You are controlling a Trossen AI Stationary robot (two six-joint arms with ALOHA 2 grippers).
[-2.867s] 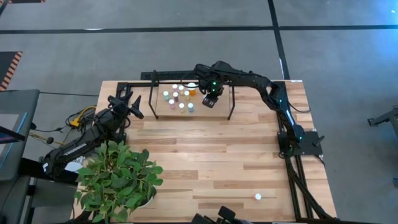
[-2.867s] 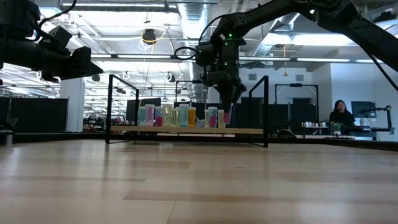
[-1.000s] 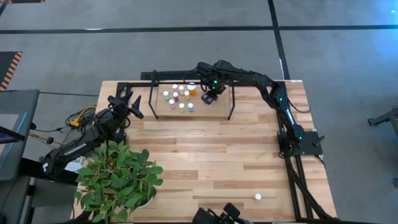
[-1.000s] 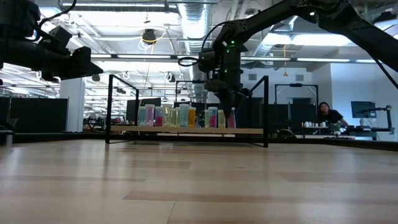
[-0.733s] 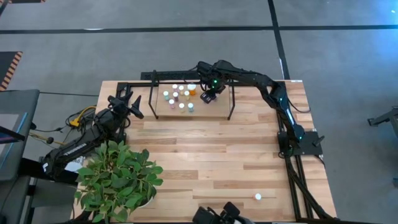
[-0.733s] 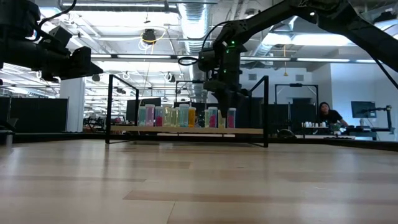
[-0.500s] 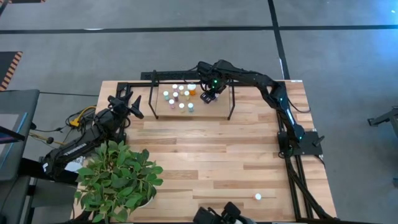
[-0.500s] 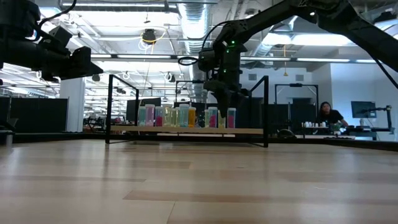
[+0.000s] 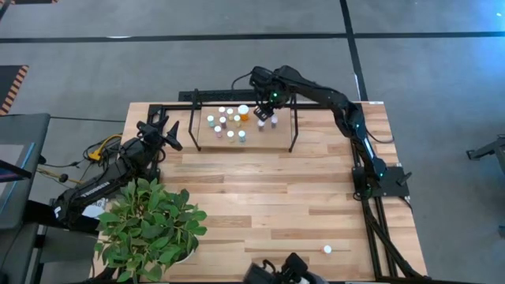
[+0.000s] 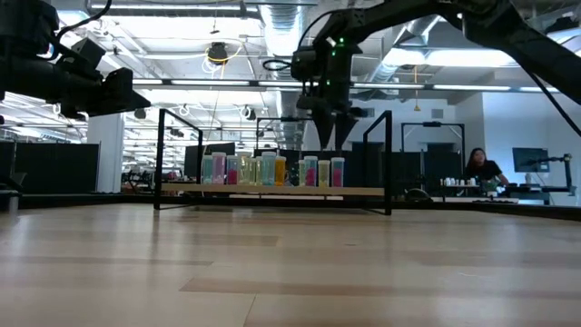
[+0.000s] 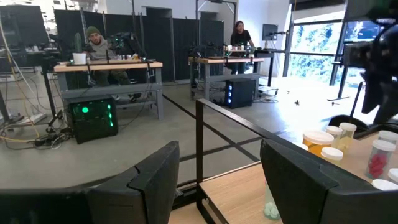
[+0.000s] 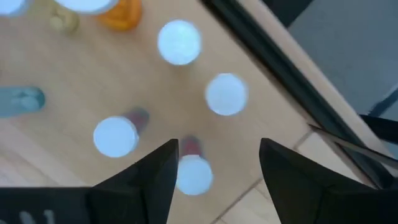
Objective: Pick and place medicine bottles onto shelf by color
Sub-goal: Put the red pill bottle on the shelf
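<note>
Jaws of the right gripper [image 10: 334, 143] stood open and empty above the low black-bar shelf with its light wood board [image 9: 207, 140].
Small pale-capped medicine bottles [image 9: 230, 122] stood grouped on the board; compared with 0.5 s earlier, the gripper had risen clear of the pink bottle [image 10: 338, 172]. Left gripper [image 9: 168, 136] waited open beside a leafy green plant [image 9: 150, 225].

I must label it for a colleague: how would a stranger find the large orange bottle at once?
Find the black-framed shelf along one edge of the table; small capped bottles cluster on its board. In the high view the orange bottle stands at the cluster's upper right. It alone is clearly wider than the rest, with a broad white cap.
</note>
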